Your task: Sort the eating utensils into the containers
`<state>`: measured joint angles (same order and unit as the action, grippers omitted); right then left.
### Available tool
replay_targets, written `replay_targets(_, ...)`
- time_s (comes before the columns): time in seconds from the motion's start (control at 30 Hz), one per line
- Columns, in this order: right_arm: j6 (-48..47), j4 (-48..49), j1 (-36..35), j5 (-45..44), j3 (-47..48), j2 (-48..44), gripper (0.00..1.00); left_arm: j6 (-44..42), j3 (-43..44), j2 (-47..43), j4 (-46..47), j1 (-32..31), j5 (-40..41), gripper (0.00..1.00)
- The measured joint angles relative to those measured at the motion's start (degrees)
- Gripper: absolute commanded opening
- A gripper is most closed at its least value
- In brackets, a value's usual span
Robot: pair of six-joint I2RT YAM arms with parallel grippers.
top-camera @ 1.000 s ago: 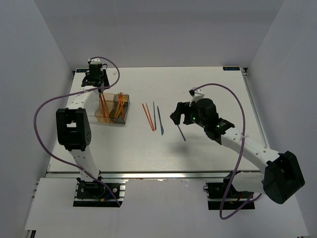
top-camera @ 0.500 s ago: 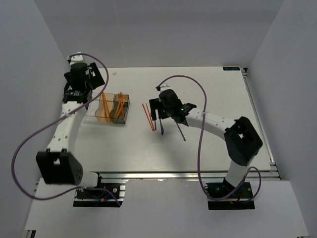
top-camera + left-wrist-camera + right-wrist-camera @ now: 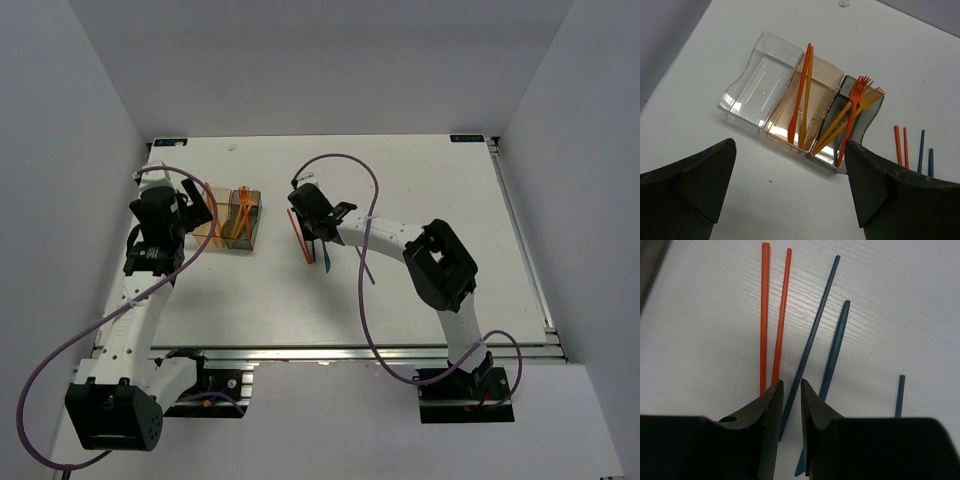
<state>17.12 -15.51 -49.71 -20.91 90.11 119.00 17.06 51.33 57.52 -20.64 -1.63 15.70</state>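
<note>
The containers sit in a row at the back left: a clear bin (image 3: 757,82) with nothing in it, a tan-orange bin (image 3: 815,90) with two orange pieces (image 3: 801,100), and a dark grey bin (image 3: 871,117) with orange forks (image 3: 855,107). My left gripper (image 3: 790,150) hangs wide open high over their left end. On the table lie two orange sticks (image 3: 763,315) and several dark blue utensils (image 3: 837,340). My right gripper (image 3: 789,385) is down over them (image 3: 312,236), its jaws narrowed to a small gap astride one thin blue stick (image 3: 817,315), not clamped on it.
Another blue utensil (image 3: 367,268) lies apart, to the right of the group. The table's left edge (image 3: 140,240) and the grey side wall are close to my left arm. Purple cables loop over both arms.
My right arm swung left and came down over the sticks while its jaws narrowed around the blue stick. My left arm drew back and up over the containers, its gripper opening wide.
</note>
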Motion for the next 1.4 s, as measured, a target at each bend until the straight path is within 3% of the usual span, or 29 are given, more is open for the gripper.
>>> replay_targets(0.23, 0.4, -1.4, 0.5, -3.1, -0.9, 0.3, 0.32, 0.5, 0.0, 0.4, 0.2, 0.0, -3.4, 0.98)
replay_targets(0.7, 0.3, -2.1, 6.1, 0.4, -0.3, 3.7, 0.31, 0.6, 0.0, 1.5, 0.2, -0.6, -6.1, 0.98)
replay_targets(1.4, 0.7, -3.1, 5.6, -0.2, 2.8, 5.4, 0.32, 0.6, 0.0, 2.1, 0.2, -0.6, -7.6, 0.98)
